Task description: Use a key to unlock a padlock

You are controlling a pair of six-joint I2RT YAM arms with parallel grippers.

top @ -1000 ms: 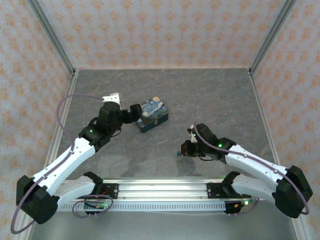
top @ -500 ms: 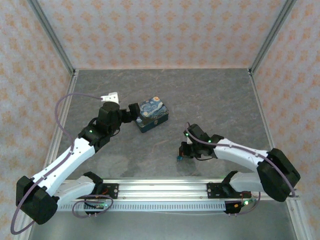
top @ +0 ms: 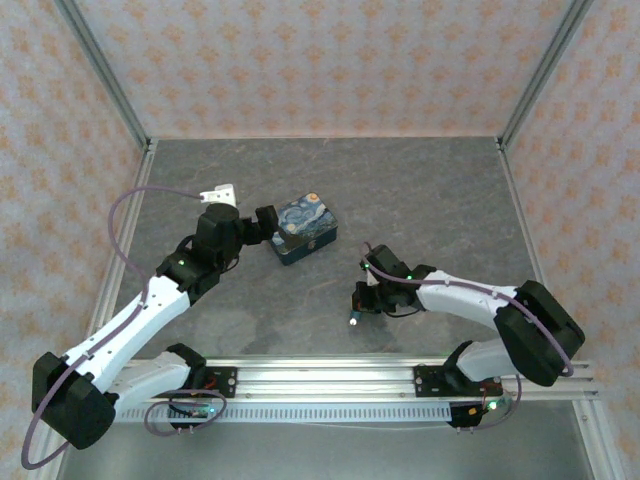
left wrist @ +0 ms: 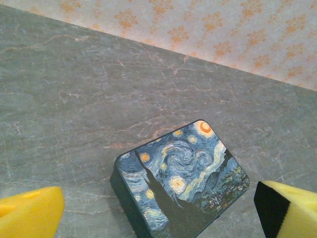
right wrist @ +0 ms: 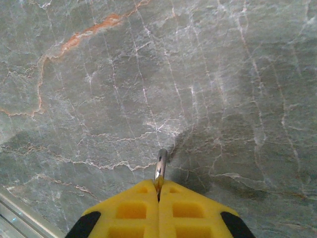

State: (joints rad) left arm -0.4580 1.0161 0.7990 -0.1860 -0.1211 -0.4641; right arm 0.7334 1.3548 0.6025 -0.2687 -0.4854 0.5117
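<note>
Since the earlier frame the right arm has swung lower and flatter, carrying the right gripper [top: 356,313] down toward the table. Its yellow fingers [right wrist: 133,210] meet, pinching the padlock [right wrist: 160,167], whose silvery loop juts out over the grey table [right wrist: 99,74]. The left gripper [top: 266,226] gapes wide, empty, just beside the painted tin [top: 306,229].

No legible text, labels, brands, numbers or signs; painted tin [left wrist: 181,181] lid bears picture, no lettering legible.
</note>
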